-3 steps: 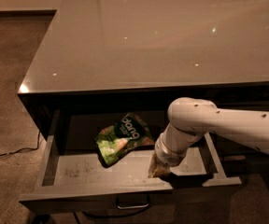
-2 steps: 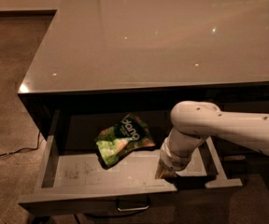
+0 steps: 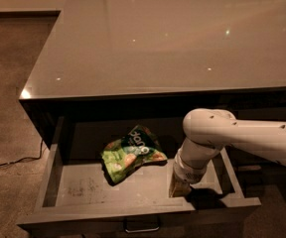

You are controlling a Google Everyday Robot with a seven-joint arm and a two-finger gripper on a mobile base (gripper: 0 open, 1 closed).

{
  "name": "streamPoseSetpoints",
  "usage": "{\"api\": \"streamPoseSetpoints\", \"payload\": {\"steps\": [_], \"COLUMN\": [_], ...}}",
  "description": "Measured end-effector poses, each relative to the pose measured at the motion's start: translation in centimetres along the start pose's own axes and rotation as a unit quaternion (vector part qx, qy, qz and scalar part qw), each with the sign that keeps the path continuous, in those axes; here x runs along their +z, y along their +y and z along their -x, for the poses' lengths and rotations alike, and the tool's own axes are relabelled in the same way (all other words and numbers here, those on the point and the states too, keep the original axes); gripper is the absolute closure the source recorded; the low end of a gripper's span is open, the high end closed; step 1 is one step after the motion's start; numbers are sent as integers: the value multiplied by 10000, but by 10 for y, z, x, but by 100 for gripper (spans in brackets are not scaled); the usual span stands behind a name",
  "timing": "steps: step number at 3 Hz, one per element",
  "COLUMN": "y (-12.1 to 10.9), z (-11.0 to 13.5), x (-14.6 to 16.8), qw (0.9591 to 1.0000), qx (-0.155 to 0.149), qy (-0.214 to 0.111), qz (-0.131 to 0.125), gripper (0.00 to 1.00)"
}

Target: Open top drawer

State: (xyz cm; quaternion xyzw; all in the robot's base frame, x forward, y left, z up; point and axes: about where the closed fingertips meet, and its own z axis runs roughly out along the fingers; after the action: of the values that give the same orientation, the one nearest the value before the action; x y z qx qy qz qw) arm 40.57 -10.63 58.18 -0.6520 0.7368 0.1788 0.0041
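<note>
The top drawer is being shown pulled far out from under the front edge of the desk. Its grey floor and grey sides are being lit from above, and dark scuff marks are being shown on the floor near the front left. 1 small metal handle is being seen in the middle of the drawer's dark front, at the bottom edge of the view.

1 green snack bag is being held by the drawer floor, crumpled, a little left of the middle and nearer the back. It is not being touched by anything else.

The white arm is being reached in from the right side and bent down into the drawer. The pincer is being pointed mostly down inside the drawer, right of the middle, just behind the front wall and near the floor. It is being kept just to the right of the bag, with a gap between them. Whether the pincer is open or closed cannot be told, and nothing is being seen in its grip.

Small spots of light are being thrown back by the shiny desk top. 1 thin dark cable is being seen lying on the brown carpet to the left.
</note>
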Motion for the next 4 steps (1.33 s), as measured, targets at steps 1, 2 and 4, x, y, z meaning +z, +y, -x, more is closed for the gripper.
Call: {"api": "streamPoseSetpoints", "payload": {"steps": [1, 2, 4], "y": [13, 17, 35], "z": [-17, -20, -23], "x": [-4, -6, -27], "qw": [9993, 9989, 9973], "qx": [234, 294, 353], "qy": [298, 365, 530], "qz": [-12, -45, -356], "gripper": [100, 100, 100]}}
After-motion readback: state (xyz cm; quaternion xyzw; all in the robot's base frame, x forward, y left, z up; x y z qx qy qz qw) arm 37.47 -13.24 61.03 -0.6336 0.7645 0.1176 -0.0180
